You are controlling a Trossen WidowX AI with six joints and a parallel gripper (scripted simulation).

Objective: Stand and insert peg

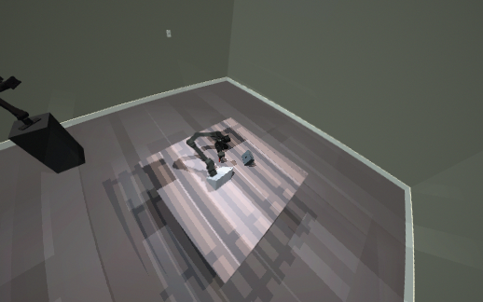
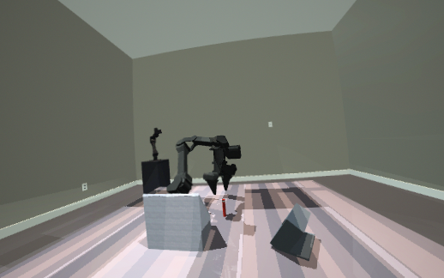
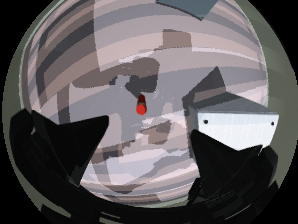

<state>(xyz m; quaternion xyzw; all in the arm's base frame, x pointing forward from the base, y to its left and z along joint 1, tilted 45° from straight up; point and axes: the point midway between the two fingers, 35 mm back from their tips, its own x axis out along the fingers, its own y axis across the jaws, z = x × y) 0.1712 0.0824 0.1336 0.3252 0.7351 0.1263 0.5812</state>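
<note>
The red peg [image 2: 224, 208] [image 3: 141, 107] stands upright on the table. Its white band cannot be made out clearly. My gripper [image 2: 220, 192] [image 3: 150, 127] points down, wide open and empty, with its fingertips above the peg's top. In the wrist view the peg shows between the two fingers, a little ahead of the line joining their tips. The grey sloped panel [image 1: 247, 160] [image 2: 290, 237] [image 3: 189, 7] stands apart from the peg. It is cut off at the top of the wrist view, where its hole is out of sight; the exterior view shows its back.
A white block [image 1: 220, 179] [image 2: 173, 223] [image 3: 237, 129] stands at the arm's base, beside the peg; in the wrist view the right finger overlaps its near edge. A second arm on a black pedestal [image 1: 49, 144] [image 2: 155, 175] stands far off, away from the table.
</note>
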